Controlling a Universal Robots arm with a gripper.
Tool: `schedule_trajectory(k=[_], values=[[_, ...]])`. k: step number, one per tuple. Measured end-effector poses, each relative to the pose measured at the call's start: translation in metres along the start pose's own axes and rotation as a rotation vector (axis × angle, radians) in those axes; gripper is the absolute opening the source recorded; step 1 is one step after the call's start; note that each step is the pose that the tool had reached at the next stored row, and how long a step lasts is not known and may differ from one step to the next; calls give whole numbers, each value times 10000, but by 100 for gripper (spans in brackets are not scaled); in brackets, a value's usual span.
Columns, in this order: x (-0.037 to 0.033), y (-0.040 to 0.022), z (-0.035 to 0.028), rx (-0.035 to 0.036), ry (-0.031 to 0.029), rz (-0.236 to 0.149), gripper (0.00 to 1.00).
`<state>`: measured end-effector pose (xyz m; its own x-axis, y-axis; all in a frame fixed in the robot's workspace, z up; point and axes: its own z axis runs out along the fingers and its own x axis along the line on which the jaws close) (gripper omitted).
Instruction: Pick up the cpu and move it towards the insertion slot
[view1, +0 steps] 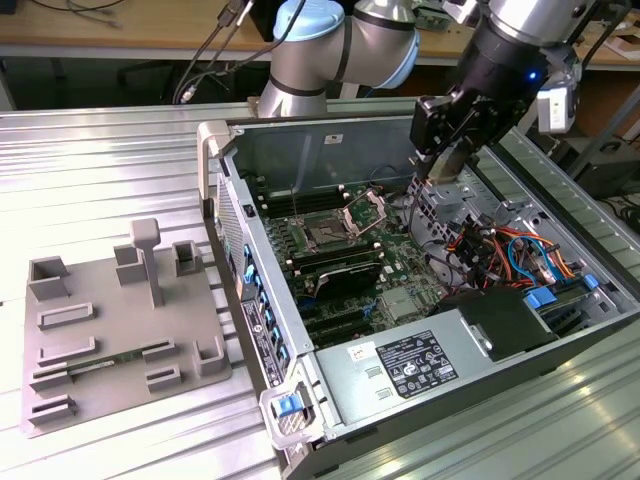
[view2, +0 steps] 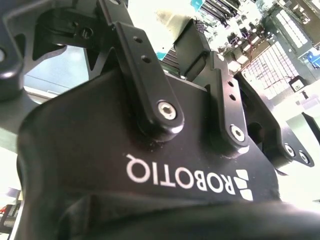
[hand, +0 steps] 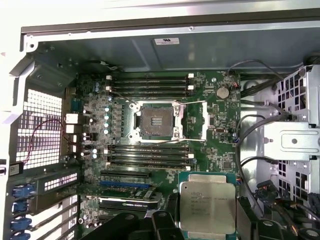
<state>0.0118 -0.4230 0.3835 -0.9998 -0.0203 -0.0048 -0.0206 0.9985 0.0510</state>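
Note:
The cpu (hand: 207, 207), a flat square chip with a pale silver top, sits between the dark fingers (hand: 166, 221) of my gripper (hand: 207, 222), which is shut on it. In the exterior view the gripper (view1: 445, 168) hangs above the open computer case, toward the case's back right, with the pale cpu (view1: 448, 160) at its tip. The insertion slot (hand: 156, 121) is a dark square socket with its shiny frame swung open (view1: 365, 212) on the green board. It lies apart from the cpu, toward the exterior view's left of the gripper (view1: 328, 236).
The case's metal walls (view1: 215, 190) ring the board. Coloured cables (view1: 500, 250) and a drive cage (hand: 292, 145) lie beside the gripper. A power supply (view1: 415, 362) fills the near corner. A grey fixture plate (view1: 120, 330) with blocks lies at the exterior view's left.

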Motion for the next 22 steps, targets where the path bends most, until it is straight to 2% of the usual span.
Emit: schedule_trajectory(k=[22], values=[[-39,-5,89,0,0,0,54]])
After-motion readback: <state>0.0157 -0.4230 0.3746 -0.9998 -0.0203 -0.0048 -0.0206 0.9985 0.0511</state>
